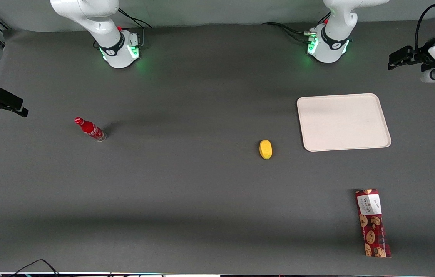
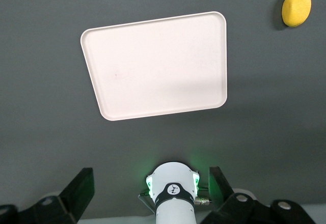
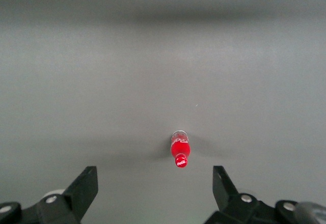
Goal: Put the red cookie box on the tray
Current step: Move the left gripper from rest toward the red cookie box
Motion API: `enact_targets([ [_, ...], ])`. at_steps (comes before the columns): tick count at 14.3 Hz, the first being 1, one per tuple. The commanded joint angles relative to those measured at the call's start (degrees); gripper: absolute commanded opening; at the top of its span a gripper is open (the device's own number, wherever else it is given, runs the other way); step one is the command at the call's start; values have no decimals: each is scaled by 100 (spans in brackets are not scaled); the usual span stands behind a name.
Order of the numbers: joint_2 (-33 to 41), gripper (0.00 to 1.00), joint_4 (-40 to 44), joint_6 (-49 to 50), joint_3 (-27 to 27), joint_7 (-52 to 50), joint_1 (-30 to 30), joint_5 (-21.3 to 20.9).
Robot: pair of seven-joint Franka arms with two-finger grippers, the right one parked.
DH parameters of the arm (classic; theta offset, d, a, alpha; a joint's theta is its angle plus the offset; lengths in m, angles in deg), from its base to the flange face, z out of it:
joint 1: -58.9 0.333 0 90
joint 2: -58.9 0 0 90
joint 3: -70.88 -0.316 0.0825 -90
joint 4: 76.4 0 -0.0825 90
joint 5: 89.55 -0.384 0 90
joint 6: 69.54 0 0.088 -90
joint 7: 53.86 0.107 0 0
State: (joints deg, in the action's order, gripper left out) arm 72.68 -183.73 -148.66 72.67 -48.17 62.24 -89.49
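hand [image 1: 394,61] spread high; grey table [image 1: 186,192], tray [image 1: 342,122]

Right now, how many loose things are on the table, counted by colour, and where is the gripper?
Red: 2, the red cookie box and a small red bottle
Yellow: 1, a lemon
Cream-white: 1, the tray
Total: 4
The gripper hangs open above the working arm's end of the table, holding nothing.

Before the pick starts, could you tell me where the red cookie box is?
The long dark-red cardboard cookie box lies flat at the working arm's end, nearer the front camera than the cream-white rectangular tray.
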Motion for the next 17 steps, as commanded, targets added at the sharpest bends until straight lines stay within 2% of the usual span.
enact_targets([
  [1,-113,100,239,107,-11,98,-52,-86],
  [6,-322,100,580,64,-29,108,-44,-94],
  [9,-1295,100,1589,20,-73,64,-17,-86],
  [11,-2191,100,2310,-172,-73,72,-8,-86],
  [13,-2930,100,2707,-742,-160,160,0,-59],
  [17,-4353,100,2726,-2884,-161,169,-9,2],
])
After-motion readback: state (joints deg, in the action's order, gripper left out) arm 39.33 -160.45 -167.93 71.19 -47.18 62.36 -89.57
